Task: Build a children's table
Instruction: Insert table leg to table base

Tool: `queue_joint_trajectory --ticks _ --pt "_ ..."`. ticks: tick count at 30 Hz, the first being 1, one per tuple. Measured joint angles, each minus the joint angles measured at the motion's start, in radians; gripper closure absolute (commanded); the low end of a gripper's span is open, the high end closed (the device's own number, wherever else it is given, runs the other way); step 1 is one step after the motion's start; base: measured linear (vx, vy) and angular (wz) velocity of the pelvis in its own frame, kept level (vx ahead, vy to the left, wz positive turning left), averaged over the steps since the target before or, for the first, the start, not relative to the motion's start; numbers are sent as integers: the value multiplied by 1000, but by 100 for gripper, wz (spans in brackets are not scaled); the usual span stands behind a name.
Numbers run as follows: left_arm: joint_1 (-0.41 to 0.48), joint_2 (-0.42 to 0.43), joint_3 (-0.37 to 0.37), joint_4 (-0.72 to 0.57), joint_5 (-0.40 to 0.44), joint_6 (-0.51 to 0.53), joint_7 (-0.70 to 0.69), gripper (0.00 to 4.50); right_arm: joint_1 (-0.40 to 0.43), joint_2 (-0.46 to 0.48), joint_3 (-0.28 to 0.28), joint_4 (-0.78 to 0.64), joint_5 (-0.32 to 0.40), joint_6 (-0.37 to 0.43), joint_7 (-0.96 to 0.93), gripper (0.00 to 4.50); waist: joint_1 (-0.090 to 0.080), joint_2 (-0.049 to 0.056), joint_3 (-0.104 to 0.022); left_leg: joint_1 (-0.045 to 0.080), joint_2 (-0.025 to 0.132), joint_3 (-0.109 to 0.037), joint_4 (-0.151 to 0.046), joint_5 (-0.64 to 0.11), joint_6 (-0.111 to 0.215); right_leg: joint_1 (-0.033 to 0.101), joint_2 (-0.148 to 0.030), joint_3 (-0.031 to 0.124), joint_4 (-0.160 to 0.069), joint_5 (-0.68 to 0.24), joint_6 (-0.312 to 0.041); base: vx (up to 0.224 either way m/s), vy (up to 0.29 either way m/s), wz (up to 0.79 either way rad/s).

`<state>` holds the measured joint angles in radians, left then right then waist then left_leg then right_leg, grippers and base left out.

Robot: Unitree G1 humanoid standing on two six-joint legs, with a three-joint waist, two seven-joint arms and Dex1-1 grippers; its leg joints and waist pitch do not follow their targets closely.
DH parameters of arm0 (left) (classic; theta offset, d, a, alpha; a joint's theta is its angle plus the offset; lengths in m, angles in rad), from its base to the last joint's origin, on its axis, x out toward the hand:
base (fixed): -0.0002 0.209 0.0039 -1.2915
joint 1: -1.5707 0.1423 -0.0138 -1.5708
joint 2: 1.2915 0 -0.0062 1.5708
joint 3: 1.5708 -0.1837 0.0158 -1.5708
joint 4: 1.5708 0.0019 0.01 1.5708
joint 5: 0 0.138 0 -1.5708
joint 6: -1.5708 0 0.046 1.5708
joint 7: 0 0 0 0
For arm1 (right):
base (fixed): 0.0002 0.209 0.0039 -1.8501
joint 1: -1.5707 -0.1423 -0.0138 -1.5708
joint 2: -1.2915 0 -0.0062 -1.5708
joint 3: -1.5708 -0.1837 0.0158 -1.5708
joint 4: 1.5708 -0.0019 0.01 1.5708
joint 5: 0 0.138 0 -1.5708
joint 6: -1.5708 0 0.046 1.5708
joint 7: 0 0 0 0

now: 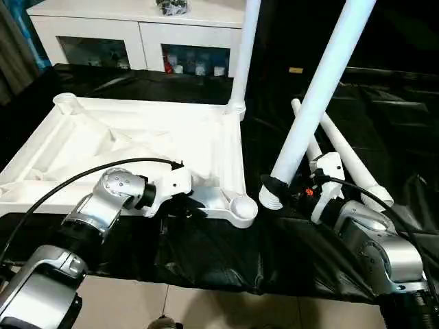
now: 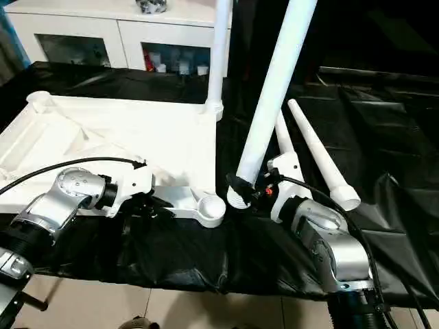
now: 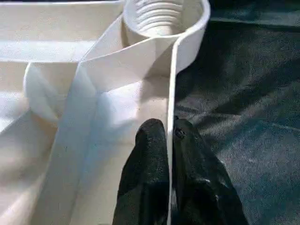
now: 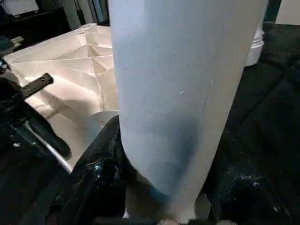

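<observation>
Black sheet (image 1: 206,253) covers the work surface. White cabinet (image 1: 137,34) w/ glass doors at 11 o'clock, far side.

Tabletop (image 1: 137,144), white, lies underside up on the sheet, 9–10 o'clock of centre; ribs visible. Far-right corner socket carries a leg (image 1: 243,55) standing upright, approx 12 o'clock. Far-left corner socket (image 1: 65,101) empty. Near-right corner socket (image 1: 243,207) empty, threaded inside per left wrist view.

Second leg (image 1: 319,96) held tilted, thick threaded end down, at approx 3 o'clock from the near-right socket, just beside it but apart; top leans toward 1 o'clock. Two more legs (image 1: 350,161) lie on the sheet behind it, approx 2–3 o'clock.

L gripper (image 3: 169,154): fingers (image 3: 147,159) pinched narrow on the tabletop's near rim wall, one each side, short way along the rim from the near-right socket.

R gripper (image 1: 285,188): clamped around the tilted leg's thick end, fingers (image 4: 101,173) either side of the tube.
</observation>
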<state>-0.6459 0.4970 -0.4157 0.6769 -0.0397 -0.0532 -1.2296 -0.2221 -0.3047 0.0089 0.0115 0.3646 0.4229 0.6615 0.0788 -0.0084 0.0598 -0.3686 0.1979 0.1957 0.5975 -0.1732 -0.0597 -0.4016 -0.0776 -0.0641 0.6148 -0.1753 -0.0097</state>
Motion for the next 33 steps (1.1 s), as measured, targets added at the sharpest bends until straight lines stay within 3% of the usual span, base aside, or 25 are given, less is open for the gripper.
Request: queue_joint_trajectory --ticks 4,8,12,24,33 --pt "-4 -34 15 -16 -4 98 8 450 -10 -6 9 0 21 17 34 261 -1 7 -3 0 0 0 0 0 0 0 0 0 0 1 -1 0 0 0" --pt "-15 -133 19 -37 -4 188 88 450 -83 -12 26 77 -5 23 33 261 7 11 -4 -1 -1 2 0 0 0 0 -1 0 0 1 -1 0 0 0" --pt "-16 -192 15 -39 1 197 137 450 -117 -14 35 133 -30 5 34 261 13 11 -5 -1 0 2 0 0 0 0 -1 0 0 1 -1 0 0 0" --pt "-11 -205 19 -52 26 215 189 450 -146 -33 40 209 -63 -33 57 261 11 10 -5 -1 -1 1 0 0 0 2 -1 0 -2 -2 4 0 0 0" --pt "8 -190 36 -77 25 231 184 450 -180 4 16 308 -39 -70 83 261 3 10 -5 0 0 1 0 0 0 2 -1 0 -1 -2 4 0 0 0"
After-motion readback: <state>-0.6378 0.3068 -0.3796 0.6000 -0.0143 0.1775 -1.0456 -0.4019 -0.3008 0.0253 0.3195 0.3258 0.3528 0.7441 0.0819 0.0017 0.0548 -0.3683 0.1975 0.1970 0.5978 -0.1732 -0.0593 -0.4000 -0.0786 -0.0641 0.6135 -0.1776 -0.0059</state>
